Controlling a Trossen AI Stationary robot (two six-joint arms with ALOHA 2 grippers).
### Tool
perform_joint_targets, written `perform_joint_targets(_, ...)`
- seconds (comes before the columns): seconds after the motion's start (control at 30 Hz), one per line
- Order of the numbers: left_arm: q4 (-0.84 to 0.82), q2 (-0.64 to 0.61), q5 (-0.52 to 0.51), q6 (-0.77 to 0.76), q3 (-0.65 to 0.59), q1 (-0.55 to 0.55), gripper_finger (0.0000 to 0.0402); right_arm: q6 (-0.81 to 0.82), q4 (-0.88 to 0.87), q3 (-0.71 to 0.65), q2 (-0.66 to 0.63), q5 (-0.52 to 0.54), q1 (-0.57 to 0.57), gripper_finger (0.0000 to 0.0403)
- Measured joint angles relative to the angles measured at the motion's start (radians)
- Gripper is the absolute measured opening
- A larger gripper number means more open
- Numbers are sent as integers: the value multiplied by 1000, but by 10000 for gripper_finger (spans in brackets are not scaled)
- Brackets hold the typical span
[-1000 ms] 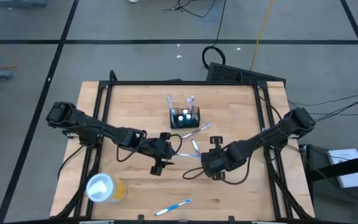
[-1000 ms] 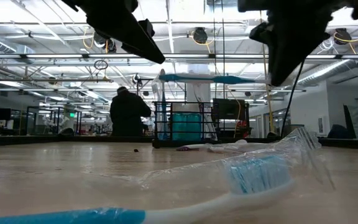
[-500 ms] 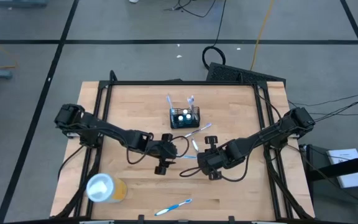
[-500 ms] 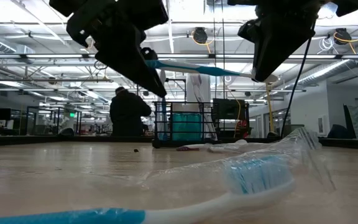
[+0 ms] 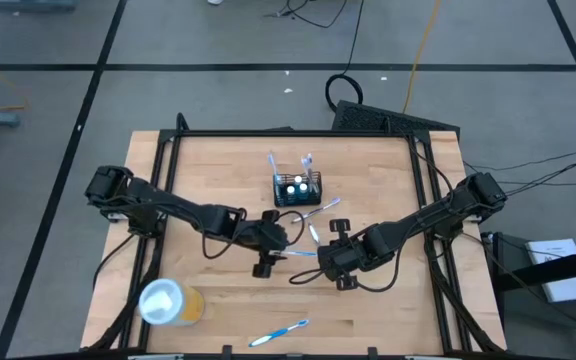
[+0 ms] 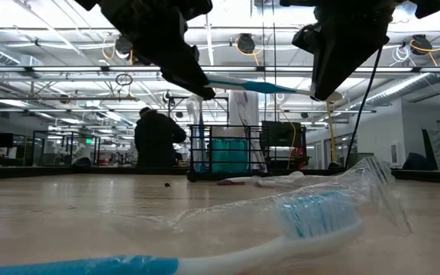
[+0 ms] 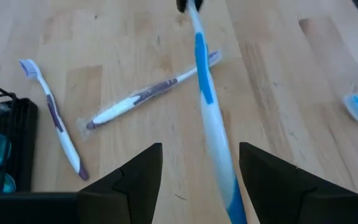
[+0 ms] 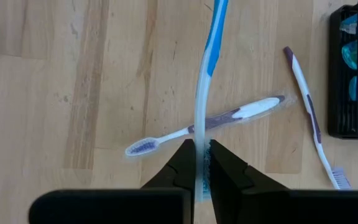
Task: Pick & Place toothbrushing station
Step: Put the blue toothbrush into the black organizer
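Now right claw (image 8: 197,163) pinches blue toothbrush (image 8: 211,56); left claw (image 7: 196,167) gapes.

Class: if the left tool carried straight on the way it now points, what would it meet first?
Probably the blue-and-white toothbrush lying between its open fingers, then the right tool holding it, though depth is unclear.

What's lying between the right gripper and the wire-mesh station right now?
In the high view, two purple-and-white toothbrushes lie on the wood between the right gripper, shut on a blue toothbrush, and the toothbrushing station.
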Motion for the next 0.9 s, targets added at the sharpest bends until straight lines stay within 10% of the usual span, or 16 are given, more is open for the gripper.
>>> perform_joint_targets(0.43,-14,0,17,-16,5,14,25,-1,1,0,0,-1,0,12)
perform_joint_targets(0.9,-9,0,-21,13,5,36,23,14,33,0,-26,139,2,52)
